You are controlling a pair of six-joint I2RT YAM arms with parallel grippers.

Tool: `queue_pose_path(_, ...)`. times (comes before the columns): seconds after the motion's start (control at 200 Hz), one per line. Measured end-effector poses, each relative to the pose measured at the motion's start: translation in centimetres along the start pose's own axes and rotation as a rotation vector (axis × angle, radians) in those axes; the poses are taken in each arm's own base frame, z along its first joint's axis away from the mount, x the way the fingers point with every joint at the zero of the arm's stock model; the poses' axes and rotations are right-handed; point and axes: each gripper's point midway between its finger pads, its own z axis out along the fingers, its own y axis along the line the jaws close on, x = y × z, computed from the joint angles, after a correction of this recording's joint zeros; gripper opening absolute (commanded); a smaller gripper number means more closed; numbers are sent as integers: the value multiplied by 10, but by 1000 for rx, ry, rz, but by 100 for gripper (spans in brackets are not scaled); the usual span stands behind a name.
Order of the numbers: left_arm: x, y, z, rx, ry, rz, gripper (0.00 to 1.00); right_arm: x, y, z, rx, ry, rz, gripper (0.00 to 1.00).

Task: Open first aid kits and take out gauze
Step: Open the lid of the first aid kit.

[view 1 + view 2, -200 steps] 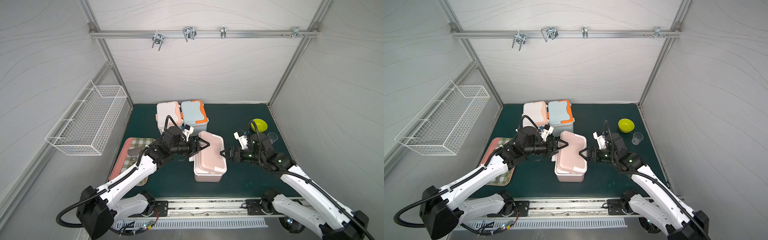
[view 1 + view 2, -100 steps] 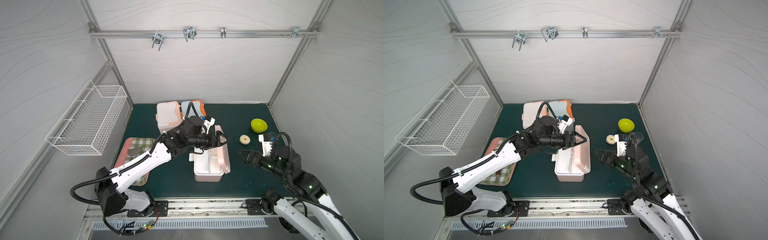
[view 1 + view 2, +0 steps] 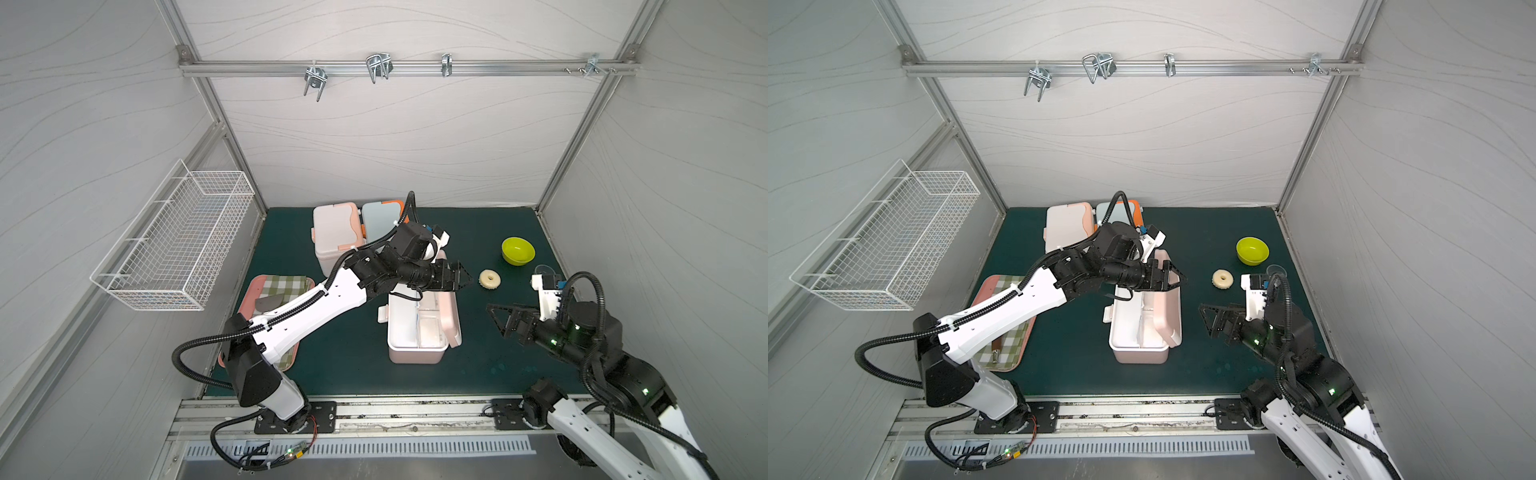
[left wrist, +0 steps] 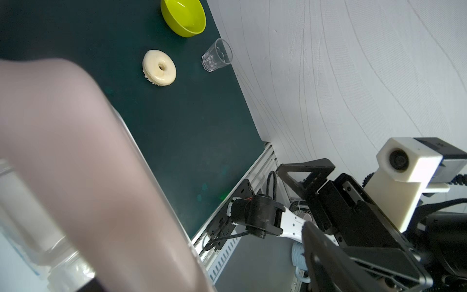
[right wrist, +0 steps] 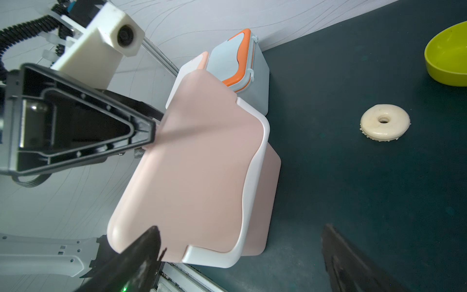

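The pink first aid kit (image 3: 415, 353) stands mid-mat with its lid (image 3: 452, 320) swung up on the right side. Inside lie pale, clear-wrapped flat pieces, the gauze (image 3: 430, 330), not sharply seen. My left gripper (image 3: 463, 276) is open at the lid's far end. One of its fingers (image 5: 141, 131) touches the lid's top edge (image 5: 202, 164). My right gripper (image 3: 495, 322) is open and empty, apart from the kit on its left. The white-and-peach kit (image 3: 334, 230) and the blue-and-orange kit (image 3: 380, 220) stand shut at the back.
A green bowl (image 3: 518, 250), a cream ring (image 3: 490, 279) and a clear glass (image 4: 217, 55) sit at the right rear. The pink tray (image 3: 249, 291) with checked cloth lies left, under my left arm. A wire basket (image 3: 174, 249) hangs on the left wall.
The pink kit's lid went from shut to raised. My left gripper followed it rightward and widened slightly. My right gripper drew back from the kit toward the right front.
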Motion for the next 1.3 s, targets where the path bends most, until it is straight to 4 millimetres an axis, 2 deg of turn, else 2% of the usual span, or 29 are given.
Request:
queue_pose_path(0.145, -4, 0, -14, 2, -28, 9, 91, 0, 4, 5, -6, 33, -20, 98)
queue_pose_path(0.245, -6, -4, -15, 24, -31, 12, 91, 1, 6, 9, -6, 59, -30, 98)
queue_pose_path(0.345, -6, -7, -5, 49, -10, 1, 91, -2, 8, 10, -6, 64, -36, 98)
queue_pose_path(0.53, -11, -21, 26, 74, 44, 22, 92, -16, 14, 1, 4, 41, -57, 98)
queue_pose_path(0.65, -8, -19, 28, 52, 56, 42, 93, -21, 15, -4, 14, 29, -64, 98)
queue_pose_path(0.785, -6, -15, 16, 20, 49, 64, 98, -20, 14, -6, 19, 33, -64, 97)
queue_pose_path(1.071, -8, -17, -36, 3, -39, 116, 99, -16, 17, -7, -3, 54, -65, 97)
queue_pose_path(1.301, 0, 21, -62, -64, -82, 66, 99, -11, 26, -5, -52, 93, -77, 95)
